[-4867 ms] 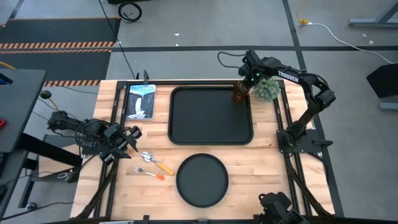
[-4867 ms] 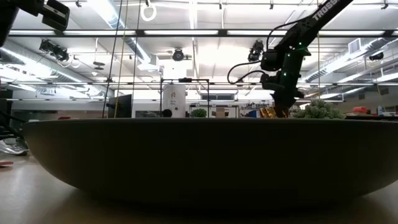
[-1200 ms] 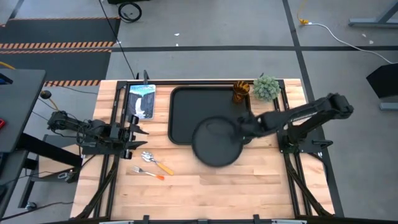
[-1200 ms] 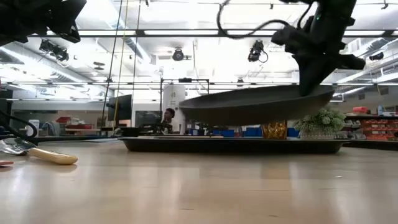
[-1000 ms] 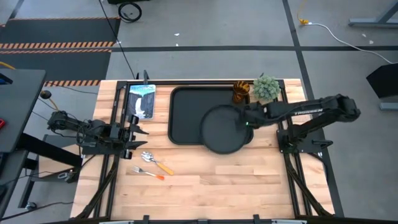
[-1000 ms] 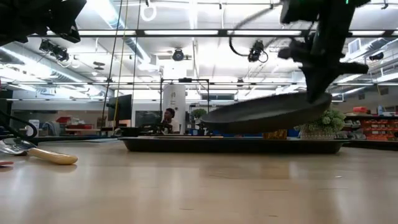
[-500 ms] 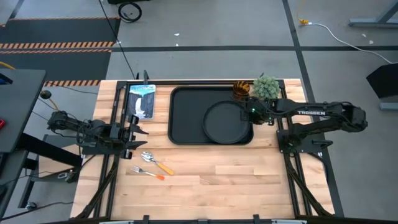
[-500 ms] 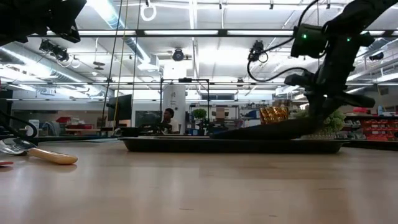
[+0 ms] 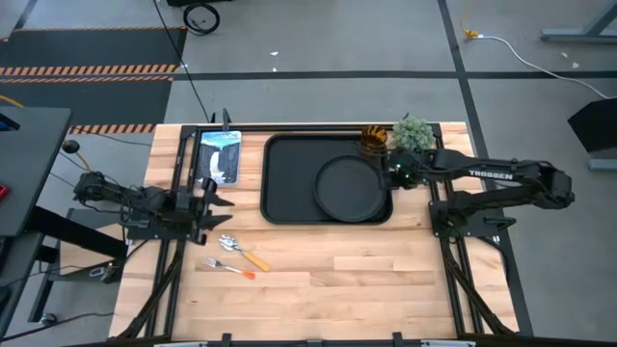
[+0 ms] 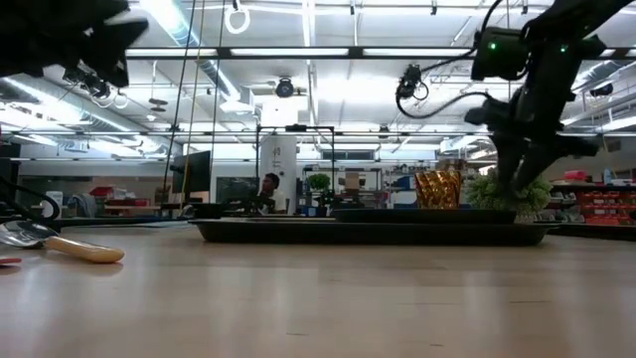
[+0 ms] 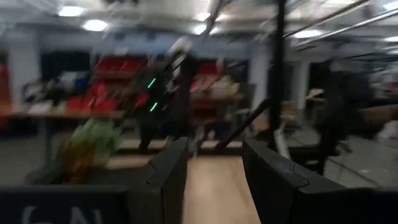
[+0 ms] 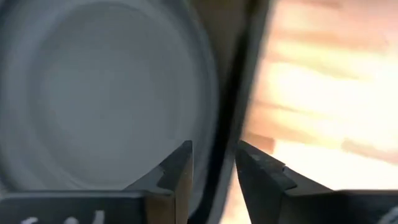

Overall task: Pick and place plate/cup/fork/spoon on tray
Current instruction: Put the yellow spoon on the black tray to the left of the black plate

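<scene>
The round black plate (image 9: 349, 188) lies flat on the right half of the black tray (image 9: 289, 183). It also shows in the low view (image 10: 417, 213). My right gripper (image 9: 393, 174) is open, slanting down over the plate's right rim (image 12: 214, 93), one finger on each side of it. The amber cup (image 9: 374, 140) stands at the tray's far right corner. The spoon (image 9: 231, 244) and the fork (image 9: 228, 266) lie on the table near the left. My left gripper (image 9: 220, 206) is open and empty, just beyond the spoon.
A small green plant (image 9: 413, 135) stands at the far right, close to the cup and my right arm. A blue-and-white picture card (image 9: 218, 156) lies left of the tray. Bare wood (image 9: 386, 280) lies between the tray and the table's near edge.
My right gripper has carried the plate toward the table's far edge and down. The plate was lifted and tilted, then rested on the tray with its right rim raised. Now it lies flat on the tray's right half.
</scene>
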